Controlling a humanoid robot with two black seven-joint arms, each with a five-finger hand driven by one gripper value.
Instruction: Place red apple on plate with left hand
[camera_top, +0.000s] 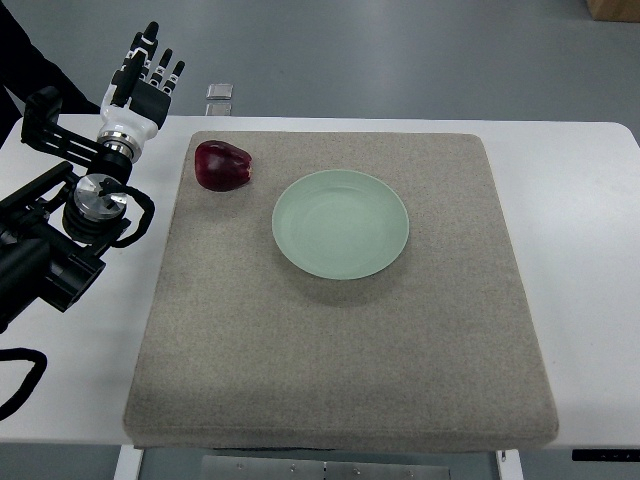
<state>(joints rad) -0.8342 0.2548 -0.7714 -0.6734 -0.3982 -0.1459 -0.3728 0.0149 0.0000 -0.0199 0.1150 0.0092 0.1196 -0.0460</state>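
Observation:
A dark red apple (222, 165) lies on the grey felt mat (340, 340) near its far left corner. A pale green plate (341, 224) sits on the mat to the right of the apple, empty. My left hand (148, 75) is at the far left of the table, beyond and left of the apple, fingers stretched out and holding nothing. It is apart from the apple. My right hand does not show.
The mat lies on a white table (590, 230). A small silvery object (220, 92) sits just past the table's far edge. A black cable (20, 375) loops at the left edge. My left arm (60, 240) spans the table's left side.

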